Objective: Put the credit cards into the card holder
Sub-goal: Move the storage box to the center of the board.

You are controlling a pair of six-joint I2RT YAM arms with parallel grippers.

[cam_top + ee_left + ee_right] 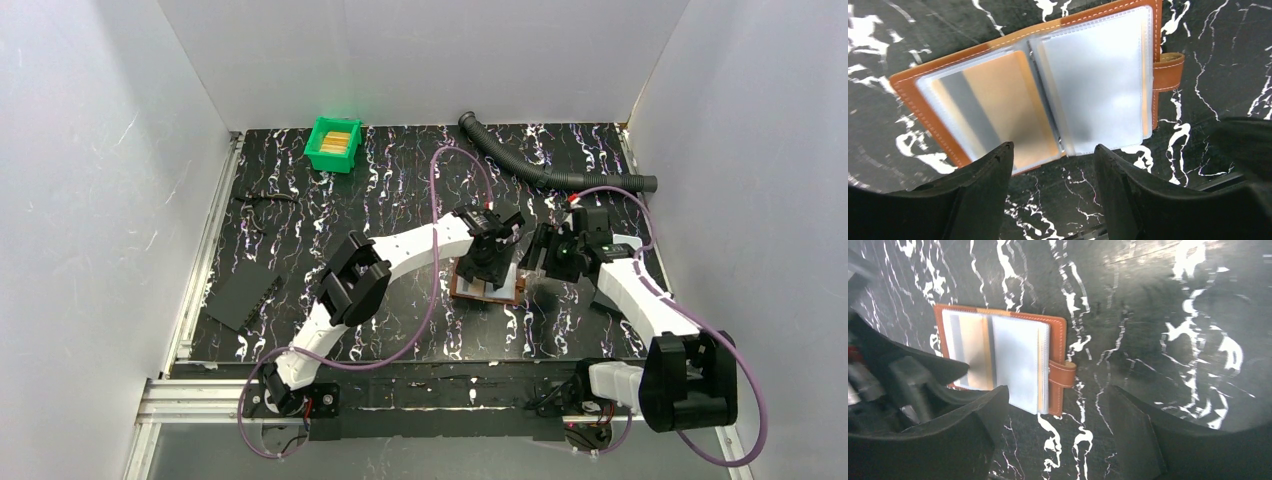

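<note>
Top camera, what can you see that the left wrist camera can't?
Only the top camera shows the green plastic bin holding yellowish cards, and the black ribbed hose. The left wrist camera shows an orange card tucked in a clear pocket. Both show the open brown leather card holder on the black marbled table.

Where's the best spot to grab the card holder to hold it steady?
Probably the snap tab. The card holder lies open and flat on the table, and only the tab sticks out past its edge. Come in low from that side, pinching the tab's flat faces.
</note>
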